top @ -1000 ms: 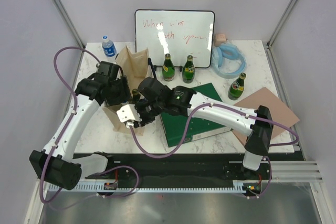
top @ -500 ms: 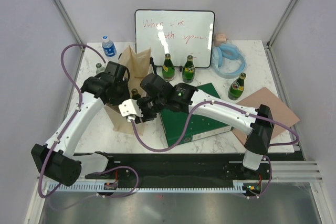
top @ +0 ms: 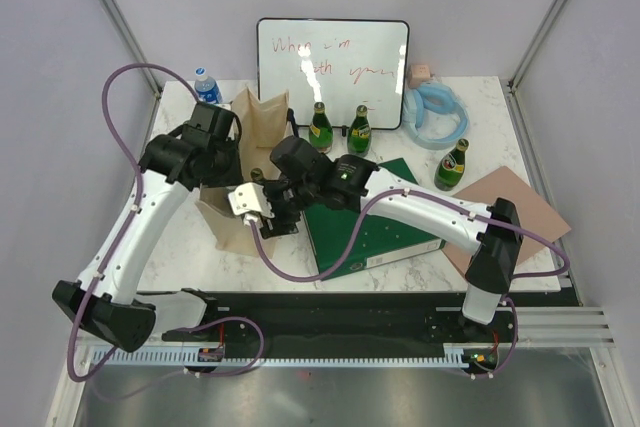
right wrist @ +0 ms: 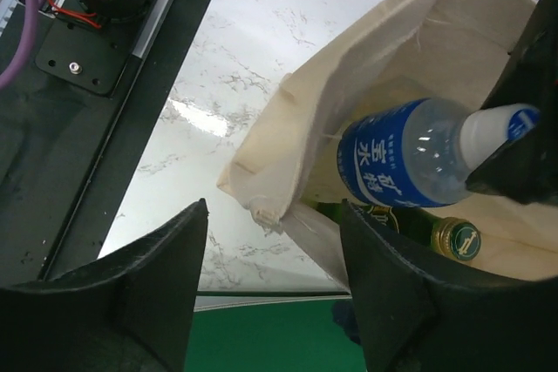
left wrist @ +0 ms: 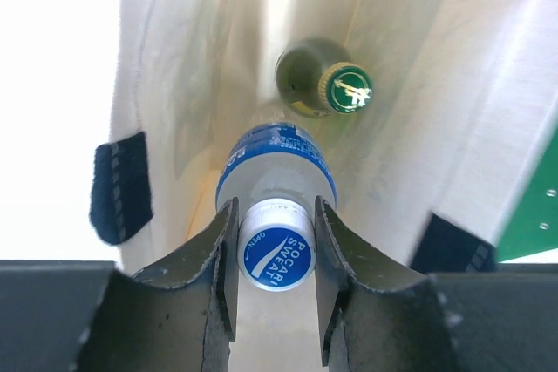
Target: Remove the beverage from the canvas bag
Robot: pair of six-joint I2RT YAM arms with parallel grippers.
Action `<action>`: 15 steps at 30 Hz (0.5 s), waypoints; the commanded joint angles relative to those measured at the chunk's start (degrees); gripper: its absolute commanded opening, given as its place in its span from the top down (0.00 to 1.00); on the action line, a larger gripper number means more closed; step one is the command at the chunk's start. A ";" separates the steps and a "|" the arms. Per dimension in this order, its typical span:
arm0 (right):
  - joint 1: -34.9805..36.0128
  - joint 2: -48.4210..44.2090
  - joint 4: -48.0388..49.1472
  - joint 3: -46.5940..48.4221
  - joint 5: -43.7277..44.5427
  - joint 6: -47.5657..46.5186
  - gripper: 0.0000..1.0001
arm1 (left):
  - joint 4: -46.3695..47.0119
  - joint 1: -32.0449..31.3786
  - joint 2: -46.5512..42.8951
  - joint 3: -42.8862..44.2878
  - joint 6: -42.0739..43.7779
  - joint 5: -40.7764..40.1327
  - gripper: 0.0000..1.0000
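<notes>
Robot lab cell, plain white walls (top: 60,97), metal frame (top: 112,9), whiteboard (top: 333,72), marble table (top: 480,107)

- A whiteboard (top: 333,69) with red scribble stands at the back of the desk (top: 485,137);
- a small water bottle (top: 207,88) back left;
- two green bottles (top: 320,129) before the whiteboard, a third (top: 451,166) further right;
- a coiled blue hose (top: 436,117);
- a green folder (top: 385,237) lying flat;
- a brown board (top: 520,207) at the right edge

White marble tbl (top: 490,142). Back: whiteboard (top: 333,72) upright, small water btl (top: 207,88) at L, blue hose coil (top: 436,115) + small pink item (top: 420,74) at R. Mid: green btl pair (top: 339,130), 3rd green btl (top: 451,165) further R. Front: canvas bag (top: 228,232) upright at L, green binder (top: 372,222) flat, tan board (top: 512,209) at R edge.
</notes>
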 commanded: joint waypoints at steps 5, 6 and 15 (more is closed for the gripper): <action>-2.45 -1.67 0.34 6.01 -1.37 4.02 0.14 | 3.74 -0.35 -4.05 11.95 3.95 -0.14 0.98; -2.80 -1.67 0.34 6.72 -1.89 4.37 0.12 | 3.74 -0.35 -4.31 13.35 4.04 -0.31 0.98; -7.19 -1.58 -0.97 14.81 -4.27 7.71 0.02 | 3.74 -0.26 -4.40 24.69 4.39 -1.72 0.98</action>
